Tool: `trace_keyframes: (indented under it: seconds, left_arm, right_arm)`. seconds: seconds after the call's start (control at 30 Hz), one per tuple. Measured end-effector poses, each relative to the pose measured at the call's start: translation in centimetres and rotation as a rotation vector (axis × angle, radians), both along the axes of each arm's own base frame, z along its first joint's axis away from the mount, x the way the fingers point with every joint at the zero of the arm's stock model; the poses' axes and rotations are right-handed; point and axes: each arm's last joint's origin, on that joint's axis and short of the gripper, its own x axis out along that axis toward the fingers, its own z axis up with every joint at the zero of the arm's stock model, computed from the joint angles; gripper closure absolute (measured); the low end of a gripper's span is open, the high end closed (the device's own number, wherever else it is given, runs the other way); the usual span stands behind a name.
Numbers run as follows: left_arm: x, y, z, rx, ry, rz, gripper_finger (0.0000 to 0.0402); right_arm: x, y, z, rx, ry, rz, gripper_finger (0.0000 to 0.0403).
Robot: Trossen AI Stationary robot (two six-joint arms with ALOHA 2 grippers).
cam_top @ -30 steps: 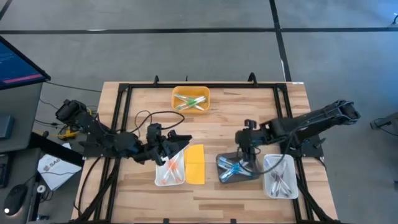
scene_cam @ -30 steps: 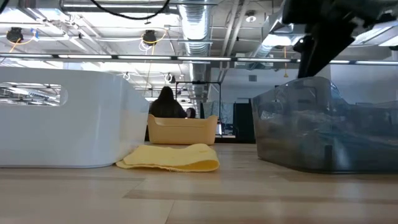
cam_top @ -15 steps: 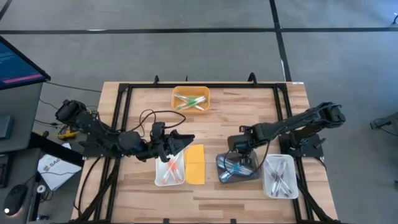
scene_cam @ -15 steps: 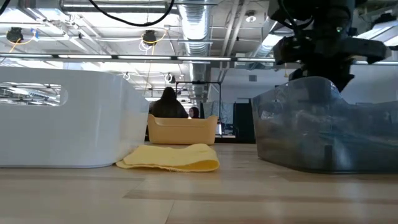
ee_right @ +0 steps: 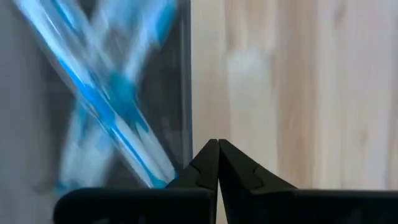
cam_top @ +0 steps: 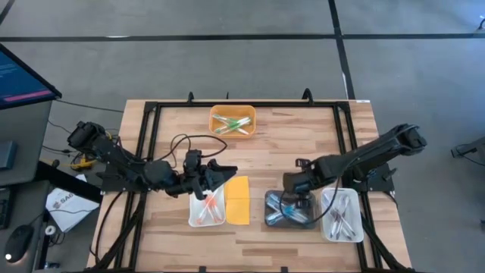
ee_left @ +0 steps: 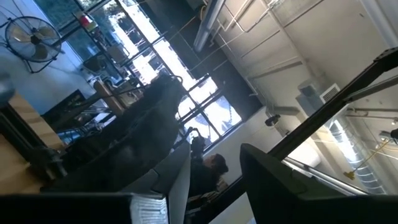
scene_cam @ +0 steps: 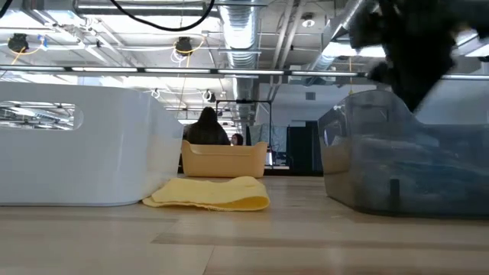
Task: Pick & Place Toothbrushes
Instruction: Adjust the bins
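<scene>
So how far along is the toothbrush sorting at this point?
Mostly sorted, it seems: green brushes lie in the yellow bin, orange ones in the white tray, blue ones in the dark tray, pale ones in the clear tray. Right gripper is shut, empty, at the dark tray's edge. Left gripper hovers by the white tray. No loose brushes visible.

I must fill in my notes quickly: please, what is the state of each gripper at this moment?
Left gripper: over the white tray; open or shut cannot be told.
Right gripper: shut, holding nothing, at the grey tray's edge.
</scene>
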Motion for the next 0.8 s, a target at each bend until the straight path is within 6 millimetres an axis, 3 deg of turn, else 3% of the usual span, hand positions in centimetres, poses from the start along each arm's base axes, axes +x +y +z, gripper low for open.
trace_keyframes:
  seconds: [0.2,0.33,0.57,0.8]
  left_arm:
    - [0.0,0.0,0.0,0.002,0.004,0.0,0.0268]
    - [0.0,0.0,0.0,0.005,0.003,-0.005,0.0271]
    - [0.6,-0.2,-2.3,0.063,0.226,-0.008,0.0284]
    - [0.4,0.2,-5.4,0.016,0.517,-0.01,0.0323]
  right_arm:
    - [1.6,0.3,6.0,0.027,-0.236,-0.034,0.0402]
    - [3.2,0.8,8.6,0.038,-0.325,-0.03,0.0402]
    - [6.6,1.8,10.0,0.059,-0.368,-0.03,0.0403]
    - [7.5,1.9,10.0,0.089,-0.389,-0.089,0.0403]
